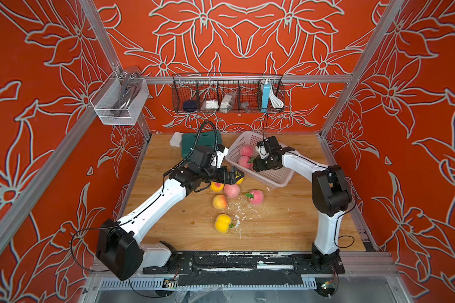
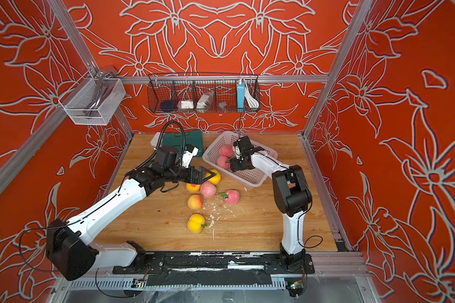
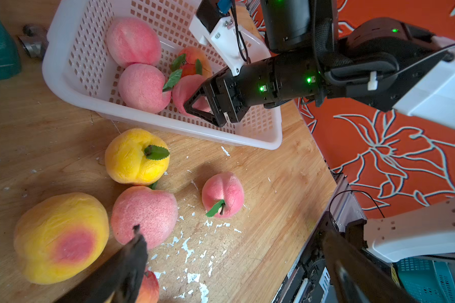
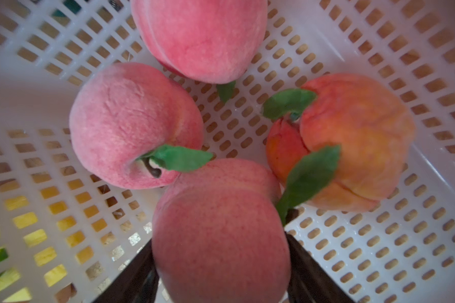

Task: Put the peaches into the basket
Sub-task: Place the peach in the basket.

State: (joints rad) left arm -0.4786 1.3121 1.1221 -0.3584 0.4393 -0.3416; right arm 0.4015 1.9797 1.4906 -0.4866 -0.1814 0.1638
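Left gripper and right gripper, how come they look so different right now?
The left gripper is open wide and empty, while the right gripper holds a pink peach. The left gripper hangs over the loose peaches on the table, while the right gripper reaches down into the basket. Both grippers are black and sit on white arms.
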